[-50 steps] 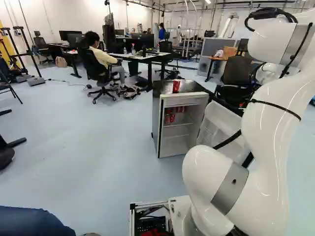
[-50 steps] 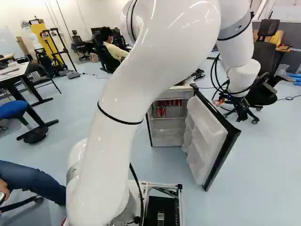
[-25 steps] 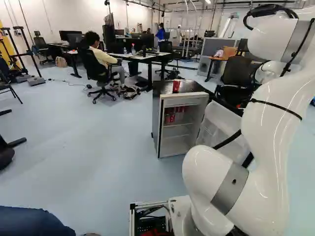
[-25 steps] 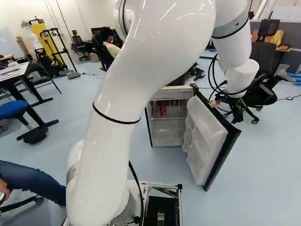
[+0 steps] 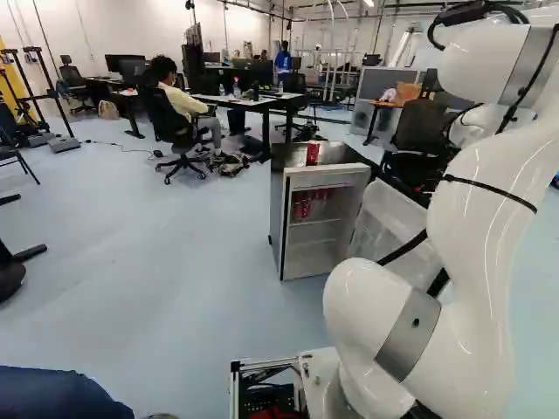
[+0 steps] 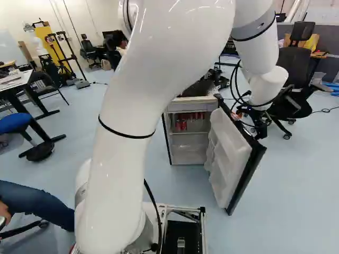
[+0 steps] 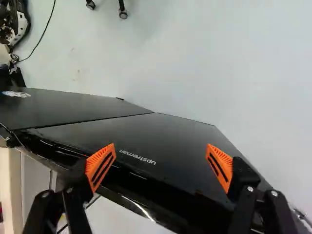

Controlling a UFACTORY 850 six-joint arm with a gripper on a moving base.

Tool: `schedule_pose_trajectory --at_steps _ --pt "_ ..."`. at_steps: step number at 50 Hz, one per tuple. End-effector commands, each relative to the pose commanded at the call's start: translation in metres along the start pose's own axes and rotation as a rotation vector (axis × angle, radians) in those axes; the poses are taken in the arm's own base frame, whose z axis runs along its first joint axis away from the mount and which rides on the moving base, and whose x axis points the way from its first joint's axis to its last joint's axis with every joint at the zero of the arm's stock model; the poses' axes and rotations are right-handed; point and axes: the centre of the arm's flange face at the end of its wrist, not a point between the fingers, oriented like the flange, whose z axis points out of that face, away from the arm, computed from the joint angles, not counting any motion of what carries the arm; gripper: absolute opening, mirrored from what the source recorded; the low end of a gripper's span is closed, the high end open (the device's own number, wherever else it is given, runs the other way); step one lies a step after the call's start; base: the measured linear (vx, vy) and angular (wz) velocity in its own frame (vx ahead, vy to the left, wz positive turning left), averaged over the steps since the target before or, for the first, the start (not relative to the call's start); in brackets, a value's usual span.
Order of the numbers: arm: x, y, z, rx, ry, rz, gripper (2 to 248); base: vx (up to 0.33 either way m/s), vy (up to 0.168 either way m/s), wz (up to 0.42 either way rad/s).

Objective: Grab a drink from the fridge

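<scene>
Behind the upper edge of the fridge door [image 6: 228,153], my gripper [image 6: 259,128] is partly hidden in the right base view. In the wrist view the gripper [image 7: 161,165] stands open, its orange pads wide apart over the door's black outer face [image 7: 170,141], nothing held; whether it touches the door I cannot tell. The fridge [image 5: 278,218] stands with its door swung open. Red cans [image 5: 302,208] are on its upper shelves, and another red can [image 5: 313,154] stands on top.
An office chair [image 6: 294,79] is beyond the gripper. Another chair [image 5: 170,118] with a seated person is left of the fridge, near a desk [image 5: 262,100]. A person's leg [image 6: 37,203] lies close at the left of the base.
In the right base view my arm and gripper have moved left, closer against the door's outer side. The door has swung slightly toward the fridge. The base has not moved.
</scene>
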Motion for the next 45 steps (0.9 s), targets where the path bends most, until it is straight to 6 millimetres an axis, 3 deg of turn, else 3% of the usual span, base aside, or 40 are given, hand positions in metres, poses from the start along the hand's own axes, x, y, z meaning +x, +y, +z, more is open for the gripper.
schedule_pose_trajectory --at_steps 45 --pt "-0.05 -0.012 -0.009 0.013 -0.145 -0.025 247 0.0 0.0 0.0"
